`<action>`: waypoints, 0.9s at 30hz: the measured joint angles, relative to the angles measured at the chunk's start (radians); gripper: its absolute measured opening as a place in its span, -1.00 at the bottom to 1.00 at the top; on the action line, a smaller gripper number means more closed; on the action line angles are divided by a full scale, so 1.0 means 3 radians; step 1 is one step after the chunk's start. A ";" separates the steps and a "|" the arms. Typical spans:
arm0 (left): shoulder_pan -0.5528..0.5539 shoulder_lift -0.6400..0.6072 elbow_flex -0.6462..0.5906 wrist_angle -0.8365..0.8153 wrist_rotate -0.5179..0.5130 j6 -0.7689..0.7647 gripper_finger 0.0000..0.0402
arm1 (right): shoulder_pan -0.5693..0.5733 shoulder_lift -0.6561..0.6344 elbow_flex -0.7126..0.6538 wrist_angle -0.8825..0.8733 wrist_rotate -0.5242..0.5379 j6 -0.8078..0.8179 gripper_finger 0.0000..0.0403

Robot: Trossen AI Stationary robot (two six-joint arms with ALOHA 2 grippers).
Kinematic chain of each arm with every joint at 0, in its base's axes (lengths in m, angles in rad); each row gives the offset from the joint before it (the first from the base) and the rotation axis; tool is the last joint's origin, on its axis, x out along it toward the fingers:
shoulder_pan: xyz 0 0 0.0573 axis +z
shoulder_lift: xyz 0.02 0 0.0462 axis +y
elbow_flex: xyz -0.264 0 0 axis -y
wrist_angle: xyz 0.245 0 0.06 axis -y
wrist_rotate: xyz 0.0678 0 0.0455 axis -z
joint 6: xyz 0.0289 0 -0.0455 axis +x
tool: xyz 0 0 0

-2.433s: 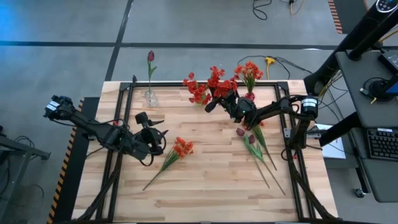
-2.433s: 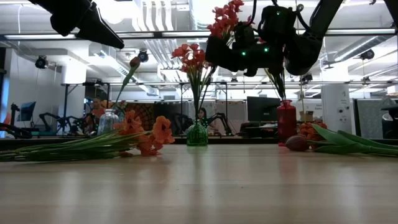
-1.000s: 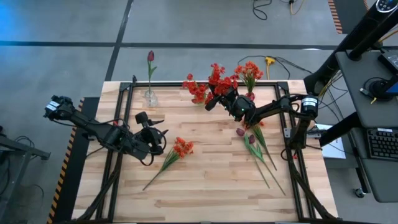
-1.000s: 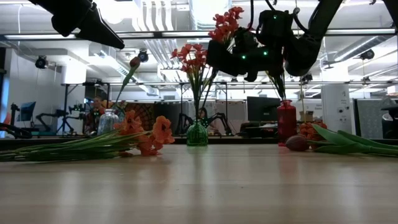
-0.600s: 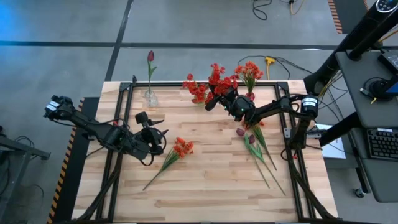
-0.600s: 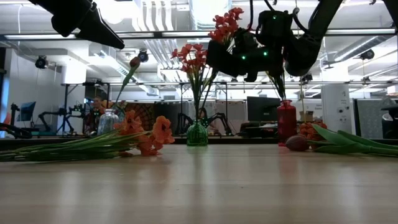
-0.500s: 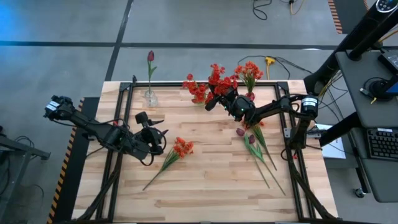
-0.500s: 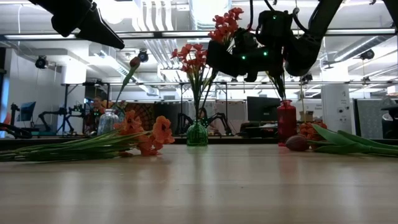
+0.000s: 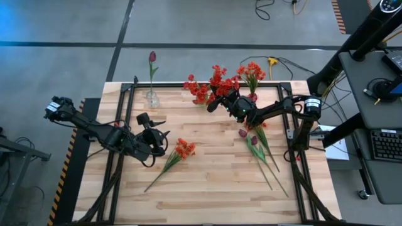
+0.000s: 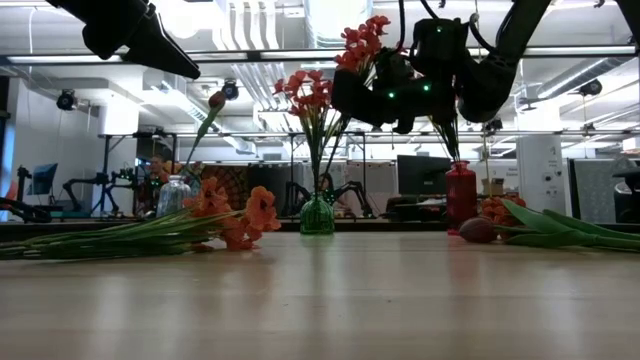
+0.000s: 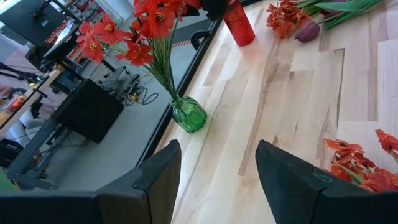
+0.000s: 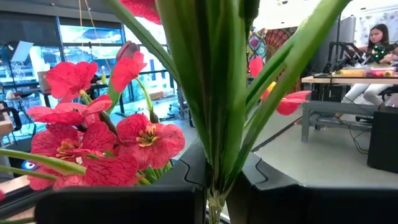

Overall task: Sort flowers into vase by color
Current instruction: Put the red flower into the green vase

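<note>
Carrying a red flower bunch (image 9: pixel 218 76): right gripper (image 9: pixel 221 100) is clamped on its stems, up above the table's far edge, just beside the green vase (image 10: pixel 317 214) that already has red blooms. Next move, I'd judge: open and release the stems, already in the vase mouth. Left gripper (image 9: pixel 155 133) idles open near the orange flowers (image 9: pixel 183 149) lying on the wooden table (image 9: pixel 213 188); maroon tulips (image 9: pixel 252 139) lie to the right. Open lab behind.
</note>
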 joint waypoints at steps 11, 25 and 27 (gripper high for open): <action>0.0000 0.0001 0.0000 -0.0001 0.0001 0.0001 -0.05 | 0.0001 0.0000 0.0000 -0.0001 0.0000 -0.0039 -0.81; 0.0000 0.0001 0.0000 -0.0001 0.0000 0.0001 -0.05 | 0.0000 -0.0001 0.0000 -0.0051 0.0014 0.0002 -0.28; 0.0000 0.0001 0.0000 -0.0001 0.0000 0.0000 -0.05 | -0.0005 -0.0001 0.0000 -0.0105 0.0019 0.0039 -0.23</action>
